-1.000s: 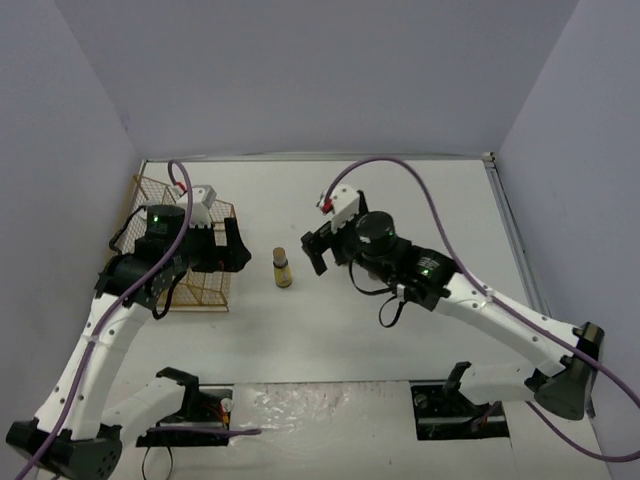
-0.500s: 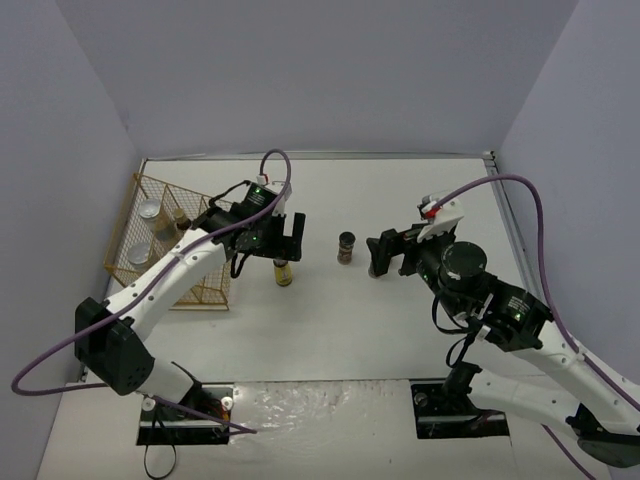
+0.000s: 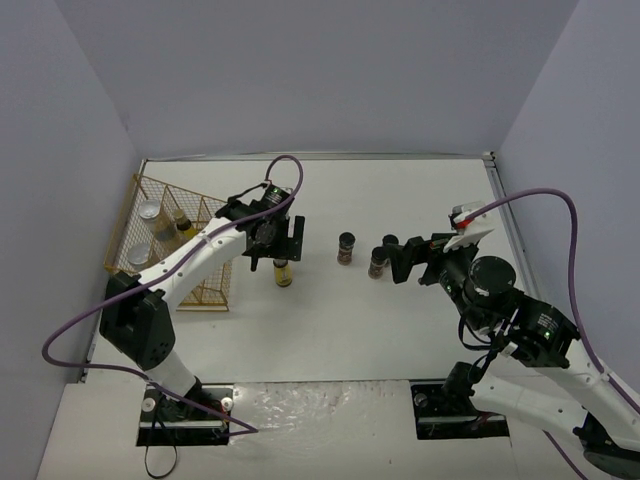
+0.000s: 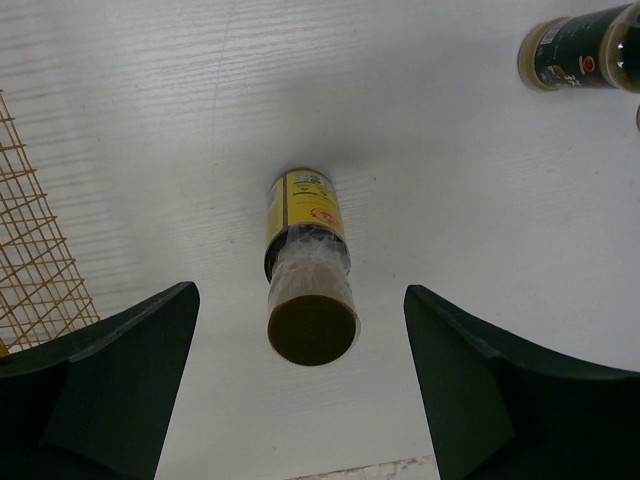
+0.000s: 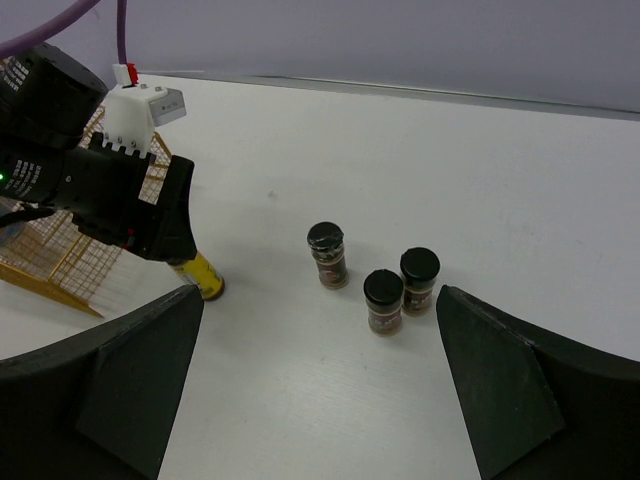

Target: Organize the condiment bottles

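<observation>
A slim yellow bottle (image 3: 284, 272) stands upright on the table just right of the rack. My left gripper (image 3: 278, 245) hovers over it, open. In the left wrist view the bottle (image 4: 308, 268) sits between and beyond the spread fingers (image 4: 110, 390), untouched. Three dark black-capped jars (image 3: 346, 247) (image 3: 378, 262) (image 3: 390, 243) stand mid-table. My right gripper (image 3: 408, 262) is open and empty just right of them. In the right wrist view the jars (image 5: 328, 253) (image 5: 384, 300) (image 5: 419, 278) stand ahead of it.
The gold wire rack (image 3: 205, 290) stands at the left and holds two white silver-capped bottles (image 3: 150, 209) (image 3: 139, 255) and a slim yellow one (image 3: 183, 226). The rack edge shows in the left wrist view (image 4: 30, 260). The walls enclose the table.
My left gripper moved from the rack to above the yellow bottle. My right gripper drew back to the right, and three dark jars now stand in the middle.
</observation>
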Robot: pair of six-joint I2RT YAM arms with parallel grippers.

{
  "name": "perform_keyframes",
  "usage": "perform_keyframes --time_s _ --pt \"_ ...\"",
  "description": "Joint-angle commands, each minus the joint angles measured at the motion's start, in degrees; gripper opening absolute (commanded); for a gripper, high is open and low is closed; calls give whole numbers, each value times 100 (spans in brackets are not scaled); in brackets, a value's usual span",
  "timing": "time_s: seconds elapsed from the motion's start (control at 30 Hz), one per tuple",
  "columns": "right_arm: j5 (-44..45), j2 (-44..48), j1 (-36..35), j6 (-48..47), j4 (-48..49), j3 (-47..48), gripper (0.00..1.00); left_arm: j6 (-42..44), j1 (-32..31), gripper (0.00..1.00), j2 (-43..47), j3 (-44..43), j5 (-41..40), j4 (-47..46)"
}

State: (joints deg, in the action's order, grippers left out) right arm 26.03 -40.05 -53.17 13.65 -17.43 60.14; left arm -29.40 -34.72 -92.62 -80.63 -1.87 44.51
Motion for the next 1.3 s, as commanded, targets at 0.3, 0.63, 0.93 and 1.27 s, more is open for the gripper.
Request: perform_keyframes --time_s 0.3,0.63,0.93,1.27 --pt "122 46 43 72 166 -90 100 -347 -211 58 -222 -476 -461 90" --pt "20 110 43 102 154 -161 100 -399 -211 42 -240 -559 -535 164" --pt "18 91 43 51 158 -126 100 -400 -211 34 -278 -541 -524 251" --pt "-54 62 43 86 160 -127 100 -372 -211 33 -401 -564 -498 272"
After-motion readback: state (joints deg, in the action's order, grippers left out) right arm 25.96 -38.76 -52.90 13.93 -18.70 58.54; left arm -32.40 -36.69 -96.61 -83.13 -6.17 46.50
